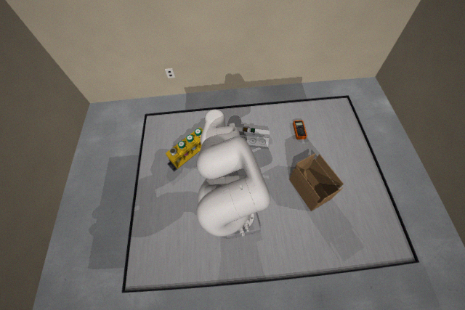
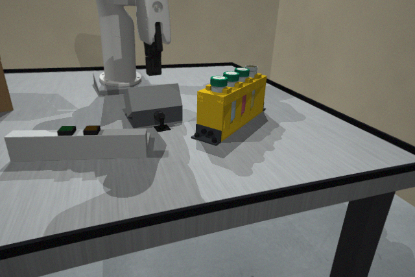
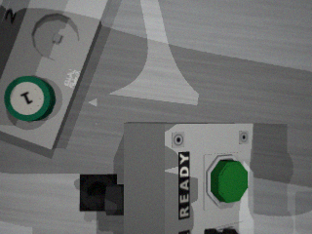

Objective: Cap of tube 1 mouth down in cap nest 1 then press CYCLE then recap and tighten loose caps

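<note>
One closed, empty gripper (image 2: 153,66) hangs above the grey key box (image 2: 152,103), fingers pinched together like a single poker. Your cap (image 3: 28,97) already sits in nest 1 of the tray (image 3: 73,104), and tube 1 (image 2: 251,69) stands open. Beneath the wrist lies the green READY key (image 3: 228,181); don't press that. You want the blue key, apparently just beyond the wrist view's bottom edge, so shift over it, then descend straight until it lights.
</note>
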`<state>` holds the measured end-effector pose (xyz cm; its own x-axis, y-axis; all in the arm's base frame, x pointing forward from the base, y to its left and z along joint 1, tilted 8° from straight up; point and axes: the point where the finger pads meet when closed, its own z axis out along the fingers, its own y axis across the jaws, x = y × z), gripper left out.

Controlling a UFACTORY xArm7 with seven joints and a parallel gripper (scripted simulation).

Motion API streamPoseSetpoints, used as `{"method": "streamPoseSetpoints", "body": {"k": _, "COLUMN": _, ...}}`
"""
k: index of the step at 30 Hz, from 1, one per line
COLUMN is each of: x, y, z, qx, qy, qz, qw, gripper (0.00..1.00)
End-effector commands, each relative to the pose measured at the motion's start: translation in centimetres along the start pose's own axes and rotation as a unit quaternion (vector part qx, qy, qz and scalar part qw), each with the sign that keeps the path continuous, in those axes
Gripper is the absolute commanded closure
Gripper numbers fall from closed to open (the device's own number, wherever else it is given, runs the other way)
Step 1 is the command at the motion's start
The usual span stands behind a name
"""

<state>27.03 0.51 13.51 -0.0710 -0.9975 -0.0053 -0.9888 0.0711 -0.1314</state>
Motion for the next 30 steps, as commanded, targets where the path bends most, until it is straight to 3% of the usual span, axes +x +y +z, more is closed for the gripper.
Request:
{"method": "streamPoseSetpoints", "body": {"k": 1, "x": -1.4, "y": 1.5, "z": 0.2, "qx": 0.006, "qy": 0.003, "qz": 0.003, "qw": 1.000, "gripper": 1.00}}
{"method": "streamPoseSetpoints", "body": {"k": 10, "x": -1.4, "y": 1.5, "z": 0.2, "qx": 0.006, "qy": 0.003, "qz": 0.003, "qw": 1.000, "gripper": 1.00}}
{"method": "streamPoseSetpoints", "body": {"k": 18, "x": -1.4, "y": 1.5, "z": 2.0, "qx": 0.006, "qy": 0.003, "qz": 0.003, "qw": 1.000, "gripper": 1.00}}
{"method": "streamPoseSetpoints", "body": {"k": 30, "x": -1.4, "y": 1.5, "z": 2.0, "qx": 0.006, "qy": 0.003, "qz": 0.003, "qw": 1.000, "gripper": 1.00}}
